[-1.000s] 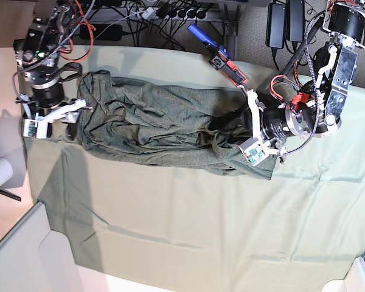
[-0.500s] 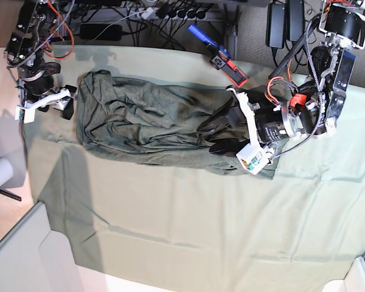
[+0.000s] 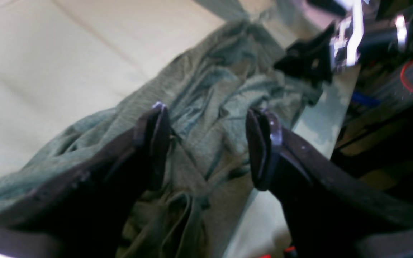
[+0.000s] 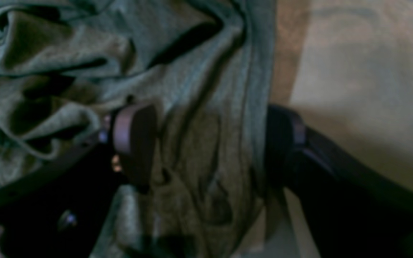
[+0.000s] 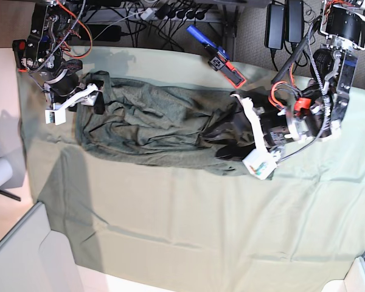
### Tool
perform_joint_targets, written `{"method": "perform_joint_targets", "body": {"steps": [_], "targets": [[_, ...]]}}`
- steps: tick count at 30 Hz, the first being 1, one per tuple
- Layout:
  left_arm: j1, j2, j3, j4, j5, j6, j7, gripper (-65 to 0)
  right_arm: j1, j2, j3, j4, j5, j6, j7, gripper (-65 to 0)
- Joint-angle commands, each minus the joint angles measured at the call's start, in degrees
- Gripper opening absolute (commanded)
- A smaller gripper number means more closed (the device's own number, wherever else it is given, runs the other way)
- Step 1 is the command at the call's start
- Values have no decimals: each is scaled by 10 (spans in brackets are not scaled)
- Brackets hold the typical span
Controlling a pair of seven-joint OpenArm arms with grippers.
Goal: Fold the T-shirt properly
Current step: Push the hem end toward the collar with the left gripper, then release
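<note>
My left gripper (image 3: 206, 143) is spread wide over the T-shirt (image 5: 152, 125). My right gripper (image 4: 206, 143) is spread wide too, straddling the shirt's bunched edge.

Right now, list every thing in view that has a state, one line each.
T-shirt: crumpled, unfolded, stretched lengthwise on the table cloth.
Left gripper: open, fingers straddling shirt fabric.
Right gripper: open, fingers either side of the shirt's edge.
Table cloth: spread flat, lightly creased.
</note>
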Motion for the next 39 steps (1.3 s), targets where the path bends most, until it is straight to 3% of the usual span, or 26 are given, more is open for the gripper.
{"method": "perform_joint_targets", "body": {"steps": [1, 8, 9, 15, 22, 27, 33, 39], "targets": [[-9, 0, -12, 15, -18, -5, -10, -280, 4, 5, 3, 7, 2, 5, 8, -209], [-9, 0, -76, 18, -41, -5, -6, -280, 4, -6, 3, 7, 1, 4, 24, -212], [-9, 0, -82, 18, -43, -5, -6, -280, 4, -6, 3, 7, -1, 4, 34, -242], [-8, -1, -113, 18, -76, -5, 1, -281, 4, -6, 3, 7, -33, 4, 90, -650], [-4, -23, -135, 18, -86, -5, 9, -281, 4, -6, 10, 7, -86, 4, 96, -650], [3, -57, -164, 18, -88, -5, 10, -281, 4, 1, 73, 7, -94, 4, 96, -650], [35, -89, -187, 18, -90, -5, 11, -281, 3, 33, 142, 1, -48, 4, 88, -650], [63, -94, -188, 18, -90, -5, 11, -281, 3, 44, 145, 0, -12, 4, 79, -650]]}}
